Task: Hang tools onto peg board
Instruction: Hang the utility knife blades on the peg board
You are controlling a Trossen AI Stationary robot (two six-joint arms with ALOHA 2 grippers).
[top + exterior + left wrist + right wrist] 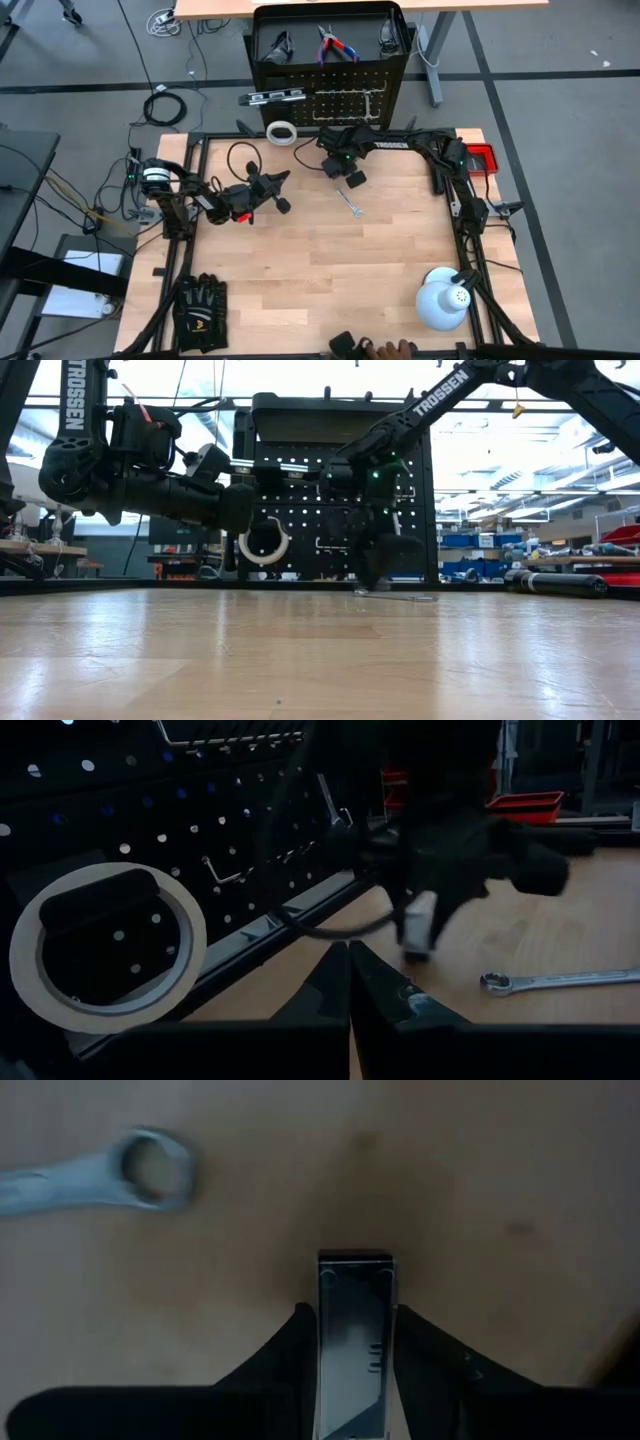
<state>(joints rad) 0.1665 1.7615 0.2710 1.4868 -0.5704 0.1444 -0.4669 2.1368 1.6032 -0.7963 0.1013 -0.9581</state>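
A workshop or lab: concrete floor (560,120) with cables (170,105) around the table (330,270), shelving with bins (480,540) behind the peg board (300,490).

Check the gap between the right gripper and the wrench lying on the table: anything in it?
Nothing: in the high view only bare wood separates the right gripper from the wrench. The right wrist view shows the same bare stretch.

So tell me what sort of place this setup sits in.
Probably a workshop or robotics lab. A wooden table stands on a grey floor with loose cables, a black peg board holds tools, and the low view shows long workbenches and shelving under bright ceiling lights behind it.
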